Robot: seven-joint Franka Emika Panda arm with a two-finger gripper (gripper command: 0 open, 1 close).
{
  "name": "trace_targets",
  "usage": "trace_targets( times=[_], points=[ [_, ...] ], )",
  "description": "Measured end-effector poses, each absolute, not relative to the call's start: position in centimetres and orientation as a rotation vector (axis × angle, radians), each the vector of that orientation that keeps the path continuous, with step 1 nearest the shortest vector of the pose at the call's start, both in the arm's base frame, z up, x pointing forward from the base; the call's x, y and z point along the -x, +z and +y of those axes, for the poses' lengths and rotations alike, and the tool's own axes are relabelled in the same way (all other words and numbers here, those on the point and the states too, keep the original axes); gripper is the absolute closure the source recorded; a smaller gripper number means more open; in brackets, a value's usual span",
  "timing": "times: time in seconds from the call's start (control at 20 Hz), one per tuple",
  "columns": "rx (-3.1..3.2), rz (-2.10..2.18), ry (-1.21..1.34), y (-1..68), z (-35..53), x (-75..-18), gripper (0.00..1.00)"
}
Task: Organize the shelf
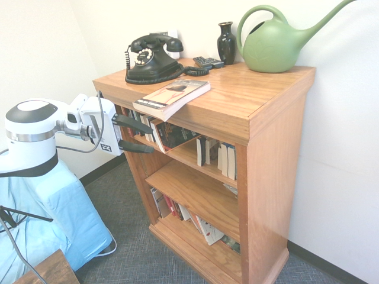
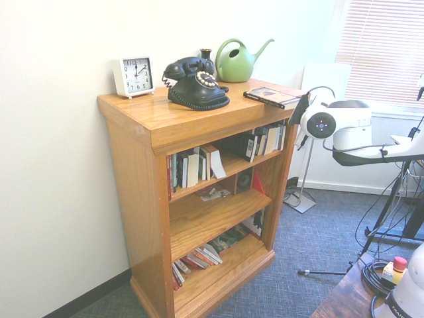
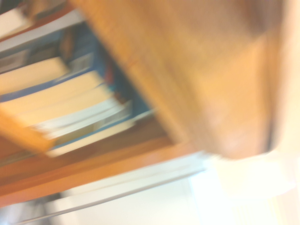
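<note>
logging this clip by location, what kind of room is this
Probably a home office or study corner, not a kitchen or bathroom: an oak bookcase full of books, an old black rotary phone and a clock on top, grey carpet, and window blinds.

At the left of the first exterior view the claw (image 1: 134, 135) hangs with fingers parted just outside the shelf (image 1: 278, 136), level with its top tier. That tier is crowded with books (image 1: 172, 135), and a paperback (image 1: 172, 97) juts over the top's front edge above. The middle tier (image 1: 198, 192), frame centre, lies mostly bare. More books (image 1: 204, 228) line the bottom tier.
</note>
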State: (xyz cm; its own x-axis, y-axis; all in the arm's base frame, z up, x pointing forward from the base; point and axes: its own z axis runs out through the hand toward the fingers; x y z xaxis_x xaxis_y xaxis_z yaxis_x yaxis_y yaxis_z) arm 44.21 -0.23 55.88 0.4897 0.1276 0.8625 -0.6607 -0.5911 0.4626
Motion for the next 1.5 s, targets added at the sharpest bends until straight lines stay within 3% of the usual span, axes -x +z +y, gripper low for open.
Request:
trace_targets(
  times=[0.45,1.0,1.05,1.5],
  points=[
    [-1.803,-0.170,1.310,56.6,1.8,-44.8,0.00],
    [-1.809,-0.068,1.378,57.6,2.0,-49.6,0.00],
    [-1.809,-0.068,1.377,57.6,2.0,-49.8,1.00],
    [-1.805,-0.046,1.366,56.9,2.0,-50.6,1.00]
  ],
)
